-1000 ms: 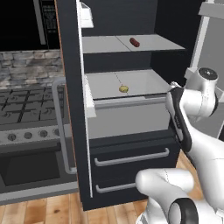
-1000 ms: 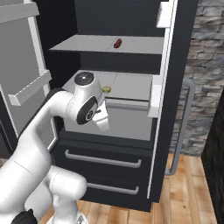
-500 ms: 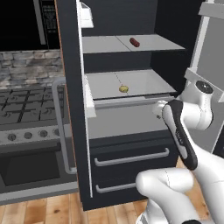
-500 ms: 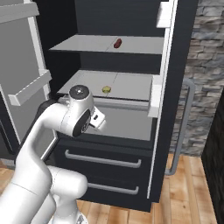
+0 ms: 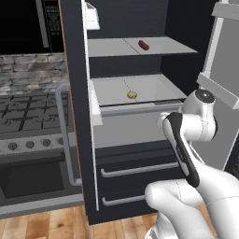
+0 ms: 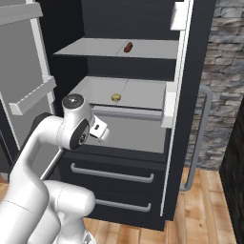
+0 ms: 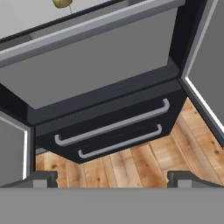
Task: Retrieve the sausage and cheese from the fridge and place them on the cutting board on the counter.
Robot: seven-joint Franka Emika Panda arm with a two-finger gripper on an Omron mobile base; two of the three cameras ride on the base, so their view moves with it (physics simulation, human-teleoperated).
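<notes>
Fridge: tall matte black cabinet, both doors standing open, smooth light grey shelves showing inside.
Sausage: short dark red cylinder with rounded ends, lying on the upper shelf.
Cheese: pale yellow roundish lump, sitting on the shelf below.
Drawers: two, black, carrying long silver bar handles.
Hand: hanging before the lower shelf front, fingers spread wide, gripping nothing.

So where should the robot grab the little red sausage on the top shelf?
Probably around the middle of the sausage, jaws across its narrow width. It lies flat on the upper shelf of the open fridge, so coming in from the open front looks best.
</notes>
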